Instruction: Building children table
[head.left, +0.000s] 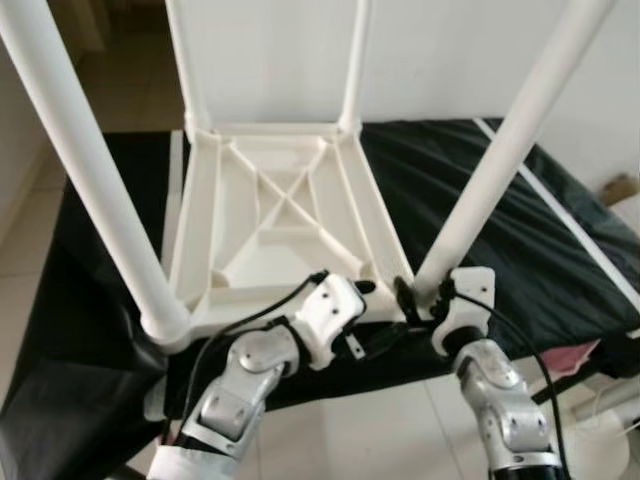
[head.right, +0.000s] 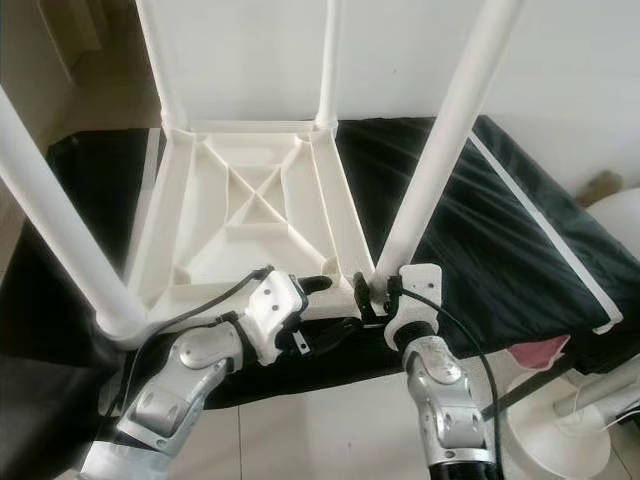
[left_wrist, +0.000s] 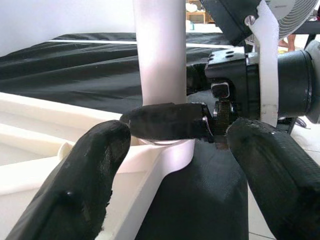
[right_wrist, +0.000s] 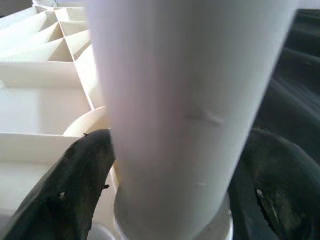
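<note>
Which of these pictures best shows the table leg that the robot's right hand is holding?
The left eye view: the near right leg shows nearly whole, standing in the upturned tabletop, with the right gripper at its base. The right wrist view shows a blurred close-up between the fingers; the left wrist view shows its lower part.

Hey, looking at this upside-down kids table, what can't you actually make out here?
- Tops of all four legs: cut off by the picture's edge in both eye views.
- Whether the near right leg is fully seated in its socket: the right hand covers the joint.
- The leg's surface in the right wrist view: blurred, too close.
</note>
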